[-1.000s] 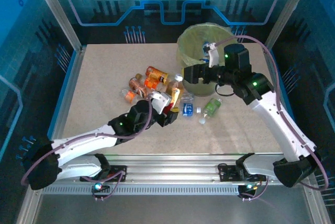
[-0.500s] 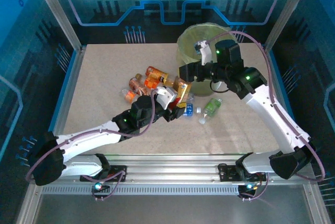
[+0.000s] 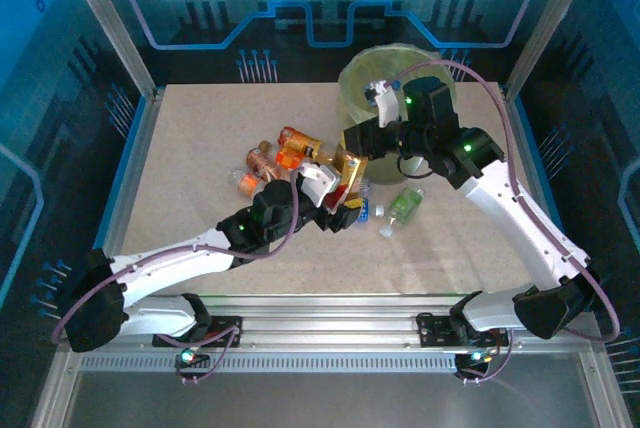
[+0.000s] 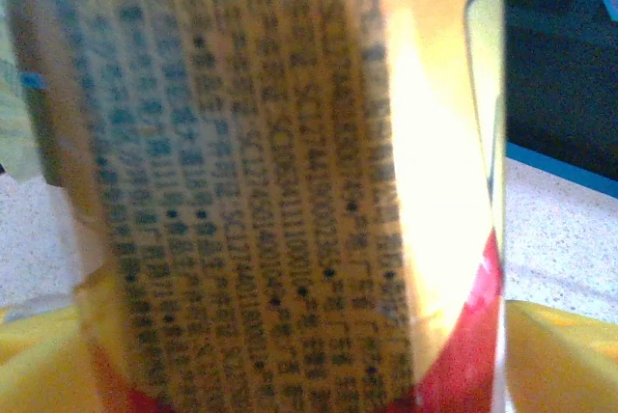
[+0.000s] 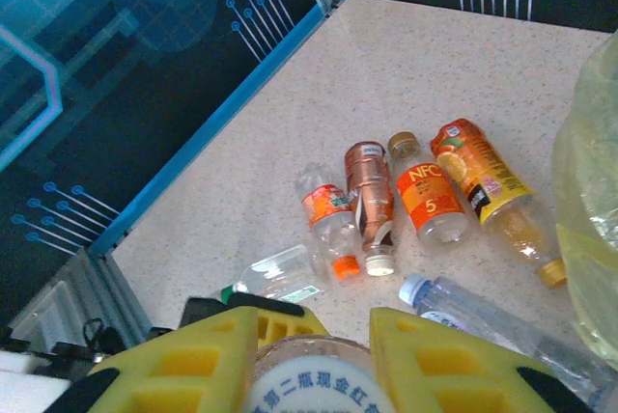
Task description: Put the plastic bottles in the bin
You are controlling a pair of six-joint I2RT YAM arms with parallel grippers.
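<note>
Yellow pads of the right gripper are closed on the cap end of one bottle. This bottle is lifted off the table, just beside the near wall of the bin. The left gripper is around the lower part of the same bottle. In its wrist view the label is almost against the lens, with a pad at each lower corner, and I cannot tell whether these pads press on the bottle or are already free of it. I judge this to be a handover. The bottles lie on the left arm's side and the bin stands on the right arm's side, so the left arm lifts a bottle and the right arm takes it for the drop.

Compared with one second ago, the right gripper has hardly moved from the bin's edge, and its jaws, which were apart, have shut. The left arm has carried the bottle up and nearer to the bin. The other bottles have not moved: the orange and brown group, the green one and the clear one.
</note>
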